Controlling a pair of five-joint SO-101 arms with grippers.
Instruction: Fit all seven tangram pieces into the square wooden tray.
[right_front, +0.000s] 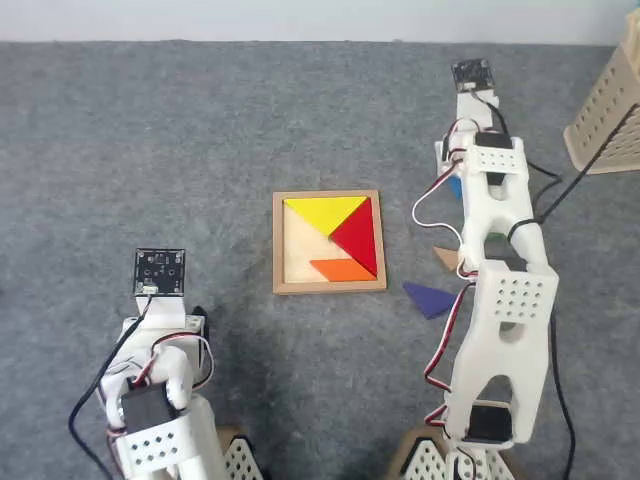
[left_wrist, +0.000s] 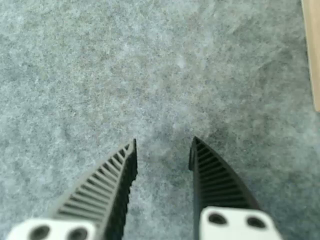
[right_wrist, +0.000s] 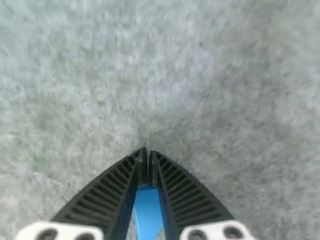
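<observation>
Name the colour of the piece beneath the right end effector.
Blue flat tangram piece; right wrist view shows it best.

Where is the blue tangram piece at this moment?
The blue piece lies under the right gripper, on the grey carpet, to the right of the wooden tray in the high view.

the high view looks steeply down from a fixed, fairly distant spot over the whole grey worktop (right_front: 150, 130), with the tray (right_front: 329, 288) near the middle. the left wrist view faces down, close to the worktop, past its own parted jaws; the tray edge at its border is shared with the high view. the right wrist view looks down equally close, past jaws closed above the blue piece (right_wrist: 147, 210), which the high view also catches.
</observation>
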